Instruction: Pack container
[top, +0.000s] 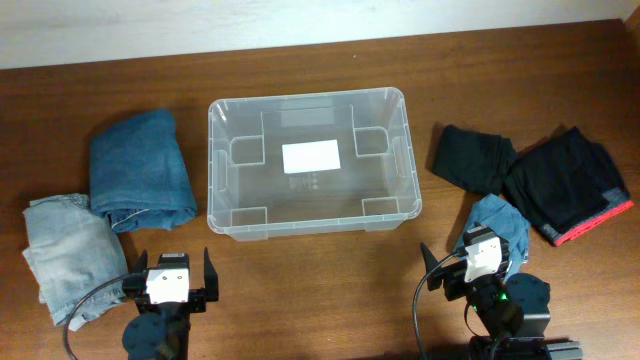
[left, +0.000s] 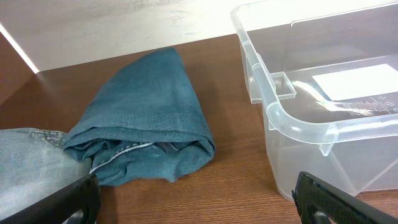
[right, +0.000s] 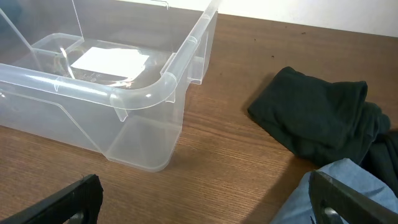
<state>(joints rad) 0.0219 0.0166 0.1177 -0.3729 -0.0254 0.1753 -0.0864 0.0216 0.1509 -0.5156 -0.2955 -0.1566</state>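
Observation:
The container (top: 214, 160), a clear plastic bin with a white label on its base, stands mid-table and holds nothing; it also shows in the left wrist view (left: 298, 124) and the right wrist view (right: 149, 93). Left of it lie folded teal jeans (top: 140, 170) (left: 149, 118) and pale blue jeans (top: 62, 255) (left: 28, 162). Right of it lie a black garment (top: 472, 158) (right: 311, 118), a black garment with a red hem (top: 570, 188) and a light blue garment (top: 505, 225) (right: 323, 199). My left gripper (top: 172, 268) (left: 199, 202) is open near the front edge. My right gripper (top: 470, 258) (right: 205, 202) is open beside the light blue garment.
The wooden table's far edge meets a pale wall (top: 300, 15). Cables run from both arm bases at the front edge.

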